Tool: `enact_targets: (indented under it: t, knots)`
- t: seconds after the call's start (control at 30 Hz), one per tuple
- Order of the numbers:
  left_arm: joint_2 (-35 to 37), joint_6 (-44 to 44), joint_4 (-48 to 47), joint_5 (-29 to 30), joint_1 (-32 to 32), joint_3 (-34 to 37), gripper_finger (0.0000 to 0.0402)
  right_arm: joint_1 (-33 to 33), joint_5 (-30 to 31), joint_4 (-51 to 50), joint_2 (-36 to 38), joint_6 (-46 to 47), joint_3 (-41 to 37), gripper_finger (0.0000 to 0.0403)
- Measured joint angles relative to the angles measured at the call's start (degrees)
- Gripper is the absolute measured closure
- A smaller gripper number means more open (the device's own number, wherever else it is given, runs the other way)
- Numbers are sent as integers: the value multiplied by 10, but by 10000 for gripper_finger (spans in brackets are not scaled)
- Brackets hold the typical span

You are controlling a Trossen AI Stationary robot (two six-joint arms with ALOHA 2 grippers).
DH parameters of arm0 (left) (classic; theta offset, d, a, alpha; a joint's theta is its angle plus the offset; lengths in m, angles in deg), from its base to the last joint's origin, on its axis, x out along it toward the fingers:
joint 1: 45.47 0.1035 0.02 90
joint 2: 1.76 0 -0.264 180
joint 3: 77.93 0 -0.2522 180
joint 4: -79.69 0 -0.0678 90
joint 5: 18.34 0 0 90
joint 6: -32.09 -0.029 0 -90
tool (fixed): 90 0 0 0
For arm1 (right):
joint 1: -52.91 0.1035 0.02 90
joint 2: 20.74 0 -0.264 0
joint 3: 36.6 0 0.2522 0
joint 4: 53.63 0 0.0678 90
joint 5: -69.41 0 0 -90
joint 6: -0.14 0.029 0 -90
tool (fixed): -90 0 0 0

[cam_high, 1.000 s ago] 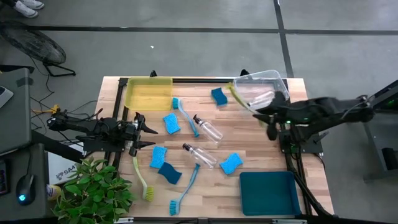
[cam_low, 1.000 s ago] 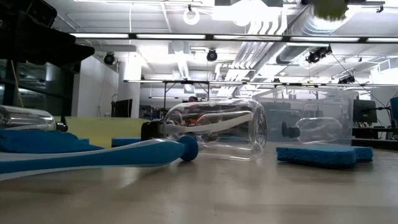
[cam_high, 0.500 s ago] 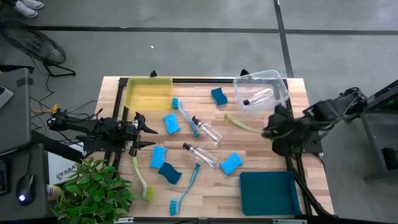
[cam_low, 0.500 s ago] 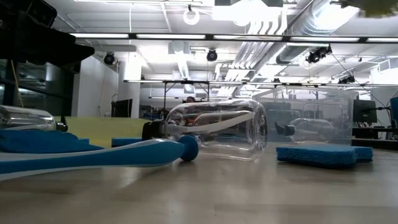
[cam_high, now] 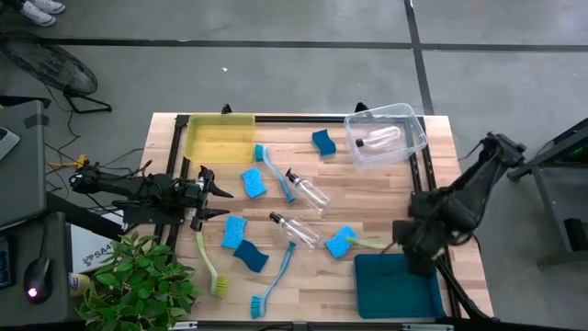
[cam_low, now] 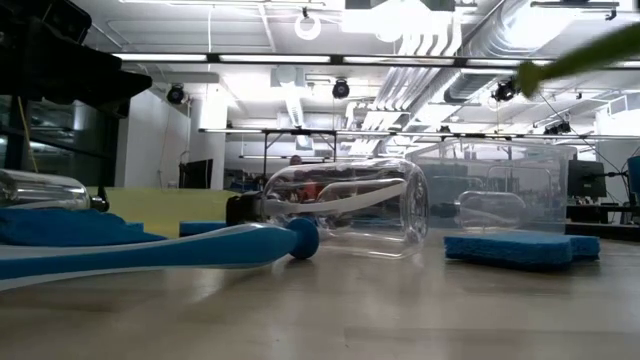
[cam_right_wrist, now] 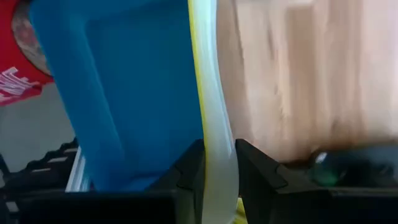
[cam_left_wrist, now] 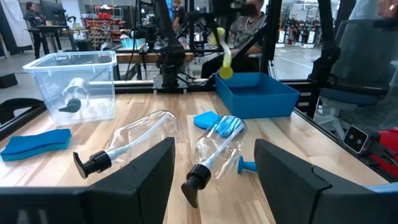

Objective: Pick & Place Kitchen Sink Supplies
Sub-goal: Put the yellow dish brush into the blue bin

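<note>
From above, the right pincer (cam_high: 397,243) hangs over the near right part of the desk (cam_high: 386,188), just past the far edge of the teal bin (cam_high: 395,287). Its fingers are pinched on the handle of a yellow-green brush (cam_high: 367,243), which sticks out leftward toward a blue sponge (cam_high: 340,242). The left pincer (cam_high: 213,194) waits at the left side, fingers parted about halfway and holding nothing. Between the arms lie two clear bottles (cam_high: 309,190), more sponges and two blue brushes (cam_high: 272,171); a second yellow-green brush (cam_high: 210,267) lies at the near left by the plant (cam_high: 138,283). The clear bin (cam_high: 387,134) at the far right holds one bottle, and the yellow bin (cam_high: 220,137) sits far left.

From desk height, a bottle (cam_low: 345,208) lies on its side behind a blue brush handle (cam_low: 160,250), with a sponge (cam_low: 520,247) to the right. The held brush (cam_low: 580,60) slants across the upper right, well above the desk.

The left wrist camera shows two bottles (cam_left_wrist: 217,146) ahead of its parted fingers (cam_left_wrist: 149,180), the clear bin (cam_left_wrist: 78,84) to one side and the teal bin (cam_left_wrist: 255,93) beyond.

The right wrist camera shows the pale green handle (cam_right_wrist: 214,149) clamped between both fingers (cam_right_wrist: 189,171), over the teal bin's (cam_right_wrist: 124,93) edge.
</note>
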Motion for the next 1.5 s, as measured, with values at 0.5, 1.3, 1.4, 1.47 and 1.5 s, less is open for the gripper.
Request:
enact_targets:
  t: [0.5, 1.3, 1.4, 1.47, 1.5]
  knots:
    - [0, 0, 0, 0, 0, 0, 186, 153, -7, 41, -59, 67, 0, 342]
    - [0, 0, 0, 0, 0, 0, 186, 171, 56, 147, -60, -108, -110, 342]
    - [0, 0, 0, 0, 0, 0, 186, 181, 52, 148, -60, -107, -122, 342]
    - [0, 0, 0, 0, 0, 0, 186, 186, 54, 149, -60, -107, -129, 342]
    - [0, 0, 0, 0, 0, 0, 186, 189, 59, 151, -60, -107, -130, 342]
